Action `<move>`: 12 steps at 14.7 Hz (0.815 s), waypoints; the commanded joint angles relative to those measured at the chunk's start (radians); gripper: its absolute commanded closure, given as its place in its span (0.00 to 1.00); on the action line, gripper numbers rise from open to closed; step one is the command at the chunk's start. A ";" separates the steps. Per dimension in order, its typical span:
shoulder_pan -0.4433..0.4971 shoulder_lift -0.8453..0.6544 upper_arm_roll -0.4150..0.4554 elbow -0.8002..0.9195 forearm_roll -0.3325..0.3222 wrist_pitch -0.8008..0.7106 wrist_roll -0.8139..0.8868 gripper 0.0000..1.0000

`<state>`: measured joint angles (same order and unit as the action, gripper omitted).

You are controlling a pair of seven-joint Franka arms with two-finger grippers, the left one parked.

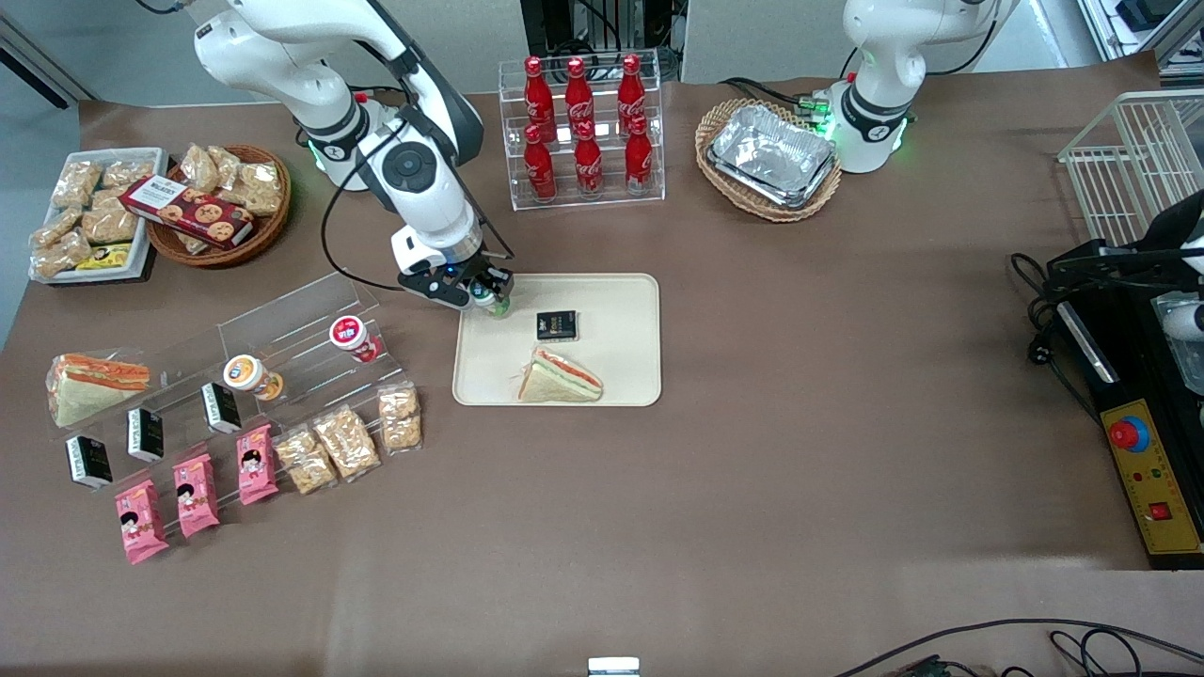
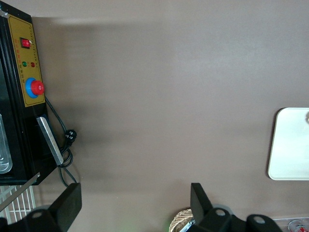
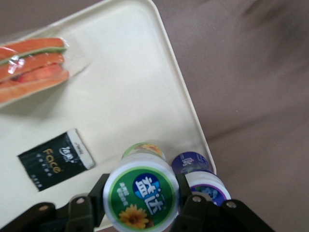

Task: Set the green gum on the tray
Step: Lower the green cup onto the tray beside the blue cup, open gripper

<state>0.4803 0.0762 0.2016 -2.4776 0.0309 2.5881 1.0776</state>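
The green gum (image 3: 141,193), a small bottle whose white lid carries a green-ringed label, sits between the fingers (image 3: 91,210) of my right gripper (image 3: 141,205), which is shut on it. In the front view the gripper (image 1: 487,299) holds the gum (image 1: 498,305) over the corner of the cream tray (image 1: 621,320) nearest the working arm and farthest from the camera. Whether the bottle touches the tray (image 3: 130,96) I cannot tell. The tray's edge (image 2: 289,145) also shows in the left wrist view.
A blue-lidded bottle (image 3: 200,176) stands right beside the gum at the tray corner. On the tray lie a black packet (image 1: 556,325) and a wrapped sandwich (image 1: 561,378). An acrylic stand (image 1: 282,348) with bottles and snacks lies toward the working arm's end.
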 commanded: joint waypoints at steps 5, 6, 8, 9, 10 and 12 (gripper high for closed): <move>0.011 0.086 0.002 0.003 -0.167 0.089 0.183 0.62; 0.012 0.092 0.002 0.005 -0.167 0.096 0.192 0.62; 0.011 0.102 0.001 0.008 -0.167 0.104 0.202 0.62; 0.007 0.100 0.001 0.009 -0.167 0.104 0.203 0.62; 0.009 0.100 0.001 0.009 -0.167 0.104 0.203 0.62; 0.009 0.102 0.001 0.009 -0.167 0.104 0.205 0.62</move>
<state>0.4900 0.1210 0.2024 -2.4695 -0.1072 2.6622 1.2452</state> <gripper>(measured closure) 0.410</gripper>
